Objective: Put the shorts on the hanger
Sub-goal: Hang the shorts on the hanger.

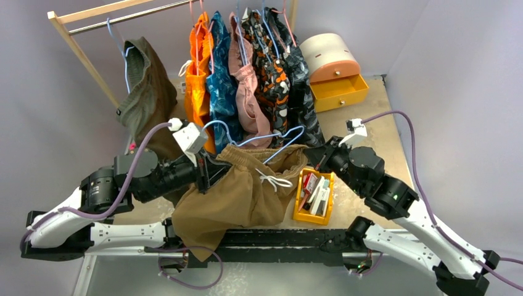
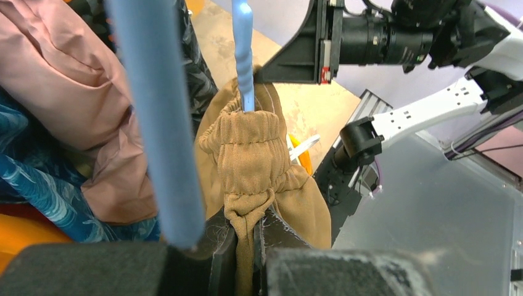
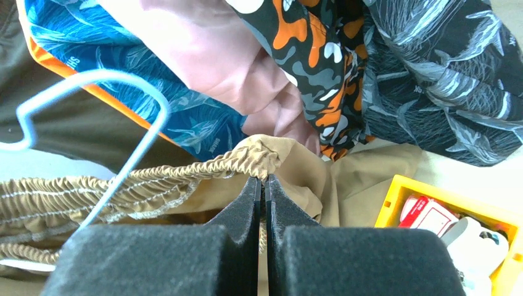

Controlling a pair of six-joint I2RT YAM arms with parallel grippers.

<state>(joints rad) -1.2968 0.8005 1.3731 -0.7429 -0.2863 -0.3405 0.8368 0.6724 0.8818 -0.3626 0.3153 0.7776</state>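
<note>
From above, the tan shorts [image 1: 240, 197] hang between both arms, with the light-blue hanger [image 1: 274, 137] rising from their waistband. In the left wrist view, the left gripper [image 2: 245, 246] is clamped on the gathered waistband. In the right wrist view, the right gripper [image 3: 264, 191] pinches the waistband's other end, near a yellow bin [image 3: 398, 194].

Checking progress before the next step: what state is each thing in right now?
shorts: waistband pinched at both sides, legs hanging in the air
hanger: partly inside the waistband
left gripper: shut on shorts
right gripper: shut on shorts
drawer: open
</note>
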